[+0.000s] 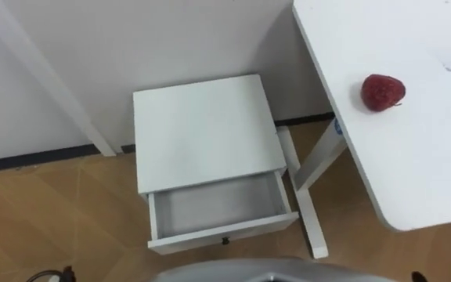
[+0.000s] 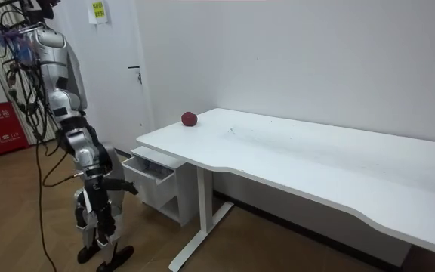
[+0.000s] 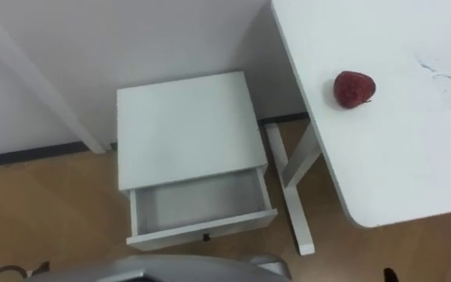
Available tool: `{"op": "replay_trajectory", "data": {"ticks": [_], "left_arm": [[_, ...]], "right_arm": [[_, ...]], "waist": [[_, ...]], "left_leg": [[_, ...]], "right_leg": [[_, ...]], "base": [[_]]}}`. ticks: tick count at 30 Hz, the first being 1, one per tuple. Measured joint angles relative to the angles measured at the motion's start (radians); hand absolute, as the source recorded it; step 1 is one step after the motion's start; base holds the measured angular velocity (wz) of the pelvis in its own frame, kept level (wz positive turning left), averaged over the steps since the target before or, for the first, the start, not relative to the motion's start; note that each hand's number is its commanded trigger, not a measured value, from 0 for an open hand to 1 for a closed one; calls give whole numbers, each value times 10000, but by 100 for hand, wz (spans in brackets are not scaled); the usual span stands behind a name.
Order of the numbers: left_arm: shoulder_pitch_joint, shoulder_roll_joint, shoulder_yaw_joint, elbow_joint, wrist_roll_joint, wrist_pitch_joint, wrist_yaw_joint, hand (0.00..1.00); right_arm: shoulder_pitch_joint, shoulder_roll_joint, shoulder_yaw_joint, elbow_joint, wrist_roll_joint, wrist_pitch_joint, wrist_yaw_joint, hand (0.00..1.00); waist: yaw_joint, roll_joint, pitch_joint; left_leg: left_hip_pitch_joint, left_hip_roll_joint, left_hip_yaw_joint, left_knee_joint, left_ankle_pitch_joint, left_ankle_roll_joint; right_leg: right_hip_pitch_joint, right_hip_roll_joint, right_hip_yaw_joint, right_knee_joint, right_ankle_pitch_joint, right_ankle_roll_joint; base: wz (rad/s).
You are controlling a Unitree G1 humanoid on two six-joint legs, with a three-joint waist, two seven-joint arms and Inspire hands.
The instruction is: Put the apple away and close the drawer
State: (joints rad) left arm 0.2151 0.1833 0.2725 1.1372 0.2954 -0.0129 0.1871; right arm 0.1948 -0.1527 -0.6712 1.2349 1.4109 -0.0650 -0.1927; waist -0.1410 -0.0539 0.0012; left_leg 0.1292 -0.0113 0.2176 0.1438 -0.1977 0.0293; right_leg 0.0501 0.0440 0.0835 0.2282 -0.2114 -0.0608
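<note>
A red apple (image 1: pixel 382 92) sits on the white worktop (image 1: pixel 413 172) in the upper right of the left eye view. It lies close to the worktop's left edge and well back from its rounded near corner, with bare surface all round it. The fruit is nearly round, a little narrower toward the frame's right, so no side looks to favour a grasp. Below and to the left of it, at centre frame, a small white bedside cabinet (image 1: pixel 206 129) stands against the wall, just beside the worktop's leg (image 1: pixel 321 159). Its single drawer (image 1: pixel 214 205) is pulled out toward the bottom of the frame and is empty, with a small dark knob (image 1: pixel 225 240) on its front. The apple is well apart from the drawer, higher and off to the right, with the worktop's edge between them. In the room view the robot stands on the wooden floor (image 1: pixel 69 211) at the frame's left, facing the open drawer. What appears to be its right hand (image 2: pixel 125 187) hangs low on the camera side of its body, near the drawer front; it is open. On that reading the apple lies up and to the right of the hand, on the right arm's side. That makes the right arm the nearer one, and the coming move is likely a reach up and rightward over the worktop's edge. The apple is not yet picked up and the drawer is not yet shut.
</note>
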Motion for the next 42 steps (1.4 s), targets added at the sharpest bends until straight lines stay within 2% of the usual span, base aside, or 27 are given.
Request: {"op": "replay_trajectory", "data": {"ticks": [4, 7, 9, 12, 14, 16, 20, 22, 24, 25, 31, 32, 34, 36, 42], "left_arm": [[-31, 102, 5, -4, 6, 92, -25, 0], [146, 124, 288, -271, 18, 147, -107, 0], [406, 131, 535, -938, 244, 150, -214, 0], [497, 191, 767, -1092, 151, 110, -209, 0], [472, 243, 766, -1160, 115, 16, -198, 0], [479, 221, 764, -1189, 135, -75, -192, 0], [580, 176, 679, -1267, 136, -175, -188, 0], [621, 175, 485, -1249, 133, -176, -184, 0], [525, 176, 326, -1193, 126, -208, -196, 0], [470, 197, 164, -1164, 125, -230, -194, 0], [386, 193, -504, -1147, 129, -372, -213, 0], [389, 199, -595, -1142, 121, -374, -221, 0], [394, 210, -787, -1089, 111, -378, -224, 0], [376, 203, -926, -1052, 122, -378, -224, 0], [420, 204, -934, -992, 130, -372, -214, 0]], "right_arm": [[-186, -75, -631, -526, 321, -19, -607, 0], [-470, -217, -1169, -1651, 377, -60, -1470, 0], [-646, -547, -1404, -2669, 327, -335, -2091, 0], [-864, -1018, -1513, -4222, -14, -624, -3034, 0], [-888, -1182, -1517, -5342, -313, -879, -3539, 0], [-962, -1379, -1561, -6215, -909, -996, -4030, 0], [-1022, -1433, -1527, -8413, -2868, -1241, -5030, 0], [-1008, -1472, -1301, -9151, -3752, -1352, -5399, 0], [-957, -1472, -831, -10004, -5324, -1443, -5841, 0], [-961, -1475, -558, -10353, -5987, -1535, -5951, 0], [-985, -1490, 690, -11272, -8783, -1540, -5889, 0], [-983, -1528, 945, -11325, -9155, -1547, -5748, 0], [-982, -1578, 1396, -11323, -9427, -1534, -5416, 0], [-971, -1580, 2058, -11308, -9863, -1493, -4999, 0], [-973, -1579, 3088, -11239, -10301, -1147, -3900, 0]], "waist": [[-191, -45, 10], [-260, -82, -30], [-409, -83, -32], [-491, -104, -31], [-491, -129, -26], [-476, -164, -30], [-422, -206, 17], [-399, -212, 19], [-183, -234, 35], [-151, -183, 7], [215, -191, 15], [365, -191, 22], [429, -176, 33], [601, -165, 81], [772, -162, 94]], "left_leg": [[3, 88, 2, 16, -113, 48], [-175, 75, 144, 46, -131, 66], [-373, 33, 169, 124, -138, 81], [-411, -1, 170, 137, -139, 87], [-447, 6, 170, 168, -139, 86], [-446, 5, 169, 200, -139, 85], [-520, 20, 168, 191, -139, 85], [-554, 15, 161, 190, -139, 84], [-571, 14, 169, 190, -139, 85], [-609, 17, 166, 191, -139, 85], [-632, 33, 224, 190, -139, 84], [-618, 34, 230, 190, -139, 84], [-609, 44, 229, 189, -139, 83], [-600, 116, 228, 189, -139, 83], [-495, 142, 139, 188, -138, 73]], "right_leg": [[-28, 46, -41, 94, -11, 22], [-314, 76, 66, 242, -16, 57], [-495, 66, 72, 299, -4, 75], [-507, 68, 73, 267, -2, 80], [-506, 71, 60, 268, -3, 78], [-481, 74, 76, 271, -3, 77], [-511, 73, 36, 112, 0, 70], [-539, 62, 5, 100, 0, 71], [-583, 74, 56, 111, 2, 73], [-605, 77, 44, 93, 16, 73], [-633, 79, 43, 86, 25, 65], [-624, 80, 40, 85, 31, 60], [-574, 77, -38, 88, 60, 54], [-564, 77, -64, 72, 74, 38], [-288, 14, -297, -241, 115, -1]], "base": [[-1], [-12], [-2], [0], [0], [0], [1], [2], [-5], [0], [-1], [0], [0], [0], [9]]}}
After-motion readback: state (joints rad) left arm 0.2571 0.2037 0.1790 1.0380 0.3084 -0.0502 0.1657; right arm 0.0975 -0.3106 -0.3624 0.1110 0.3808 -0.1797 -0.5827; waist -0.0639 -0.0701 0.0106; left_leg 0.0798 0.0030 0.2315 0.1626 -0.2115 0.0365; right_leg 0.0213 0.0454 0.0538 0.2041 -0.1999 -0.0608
